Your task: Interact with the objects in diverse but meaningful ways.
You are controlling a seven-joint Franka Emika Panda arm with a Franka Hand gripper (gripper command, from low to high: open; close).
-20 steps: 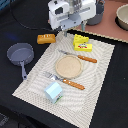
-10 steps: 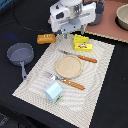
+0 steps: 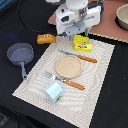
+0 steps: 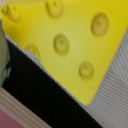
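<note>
Lower now than a second ago, my arm has come down over the far edge of the striped placemat (image 3: 95, 80), and my claw (image 3: 75, 35) hangs right above the yellow holed cheese wedge (image 3: 80, 40) — so close that the wedge (image 4: 65, 45) fills most of the wrist view. It sits just behind the yellow box with the red label (image 3: 84, 47), with the bread loaf (image 3: 45, 38) off toward the exterior view's left. One finger shows below the arm's body in the exterior view, and my fingers are spread wide. By my reckoning the coming move is straight down — the wedge lies directly below, its point running out over the mat, so I would close across its narrower width.
</note>
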